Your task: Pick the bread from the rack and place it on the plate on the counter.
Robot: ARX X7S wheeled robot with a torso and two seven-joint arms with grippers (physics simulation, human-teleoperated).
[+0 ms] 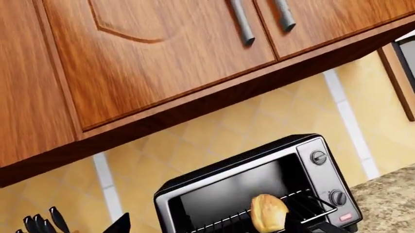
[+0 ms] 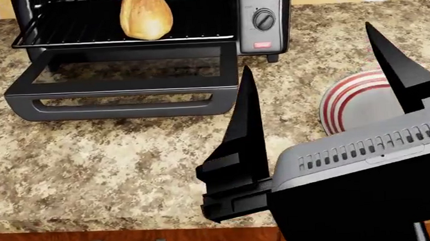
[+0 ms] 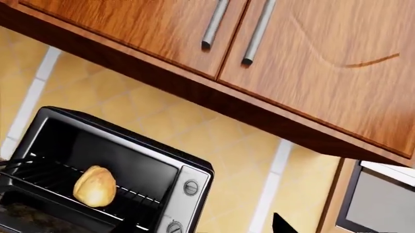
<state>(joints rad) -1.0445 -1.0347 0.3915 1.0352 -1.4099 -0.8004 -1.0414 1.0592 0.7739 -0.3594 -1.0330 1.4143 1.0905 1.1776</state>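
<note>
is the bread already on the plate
No, the bread sits on the rack in the oven, while the plate on the counter holds nothing that shows.

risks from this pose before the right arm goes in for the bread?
1. The right tool is open and well short of the bread; the lowered oven door lies partly along a direct reach and could be clipped.
2. The bread sits on the rack inside the oven, so the long black fingers could catch the wire bars or the oven frame.
3. The plate is partly hidden behind the right tool in the head view, so placement may be misjudged.
</note>
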